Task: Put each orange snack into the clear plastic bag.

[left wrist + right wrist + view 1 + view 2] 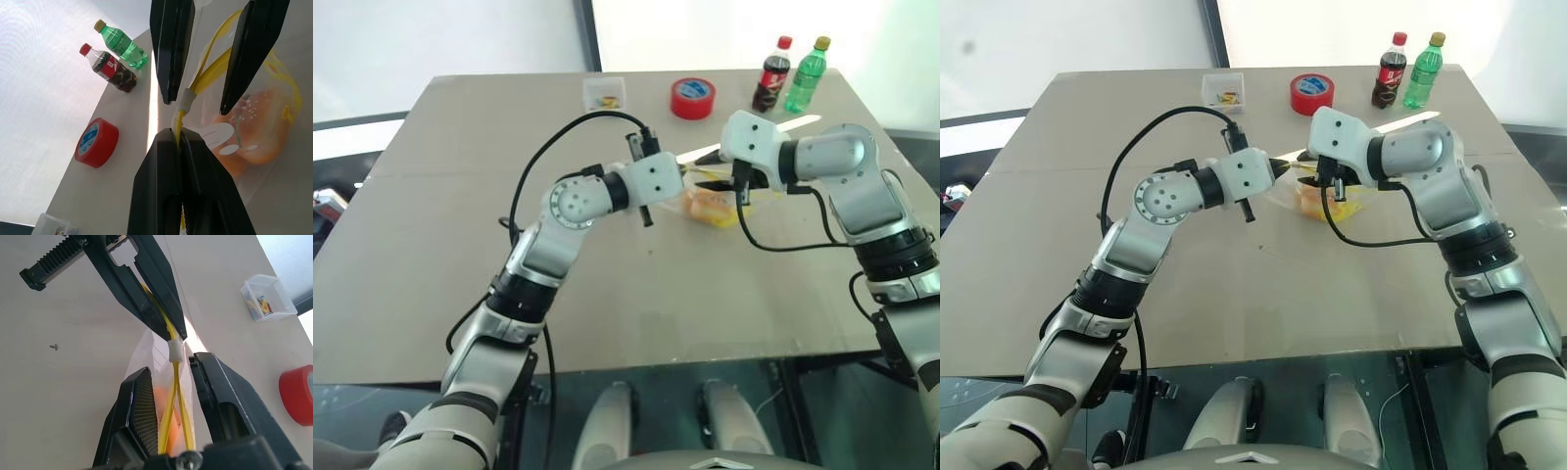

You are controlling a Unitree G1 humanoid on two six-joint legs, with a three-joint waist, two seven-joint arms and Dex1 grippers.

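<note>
Now the left gripper (177,134) is clamped on the clear plastic bag's (254,161) yellow strip mid-table, right gripper (168,382) parted around it, orange snacks (244,132) inside; bare tabletop (460,245) all around.

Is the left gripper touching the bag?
Touching. The left wrist view shows the left gripper shut on the bag's yellow strip, which runs out from between its closed fingertips.

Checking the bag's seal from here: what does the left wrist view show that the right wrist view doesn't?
Left wrist alone: cola bottle, green bottle, speckled orange snack in the bag.
Both: left gripper shut on the clear plastic bag by its yellow strip, right gripper open astride it, red tape roll, small clear box.
</note>
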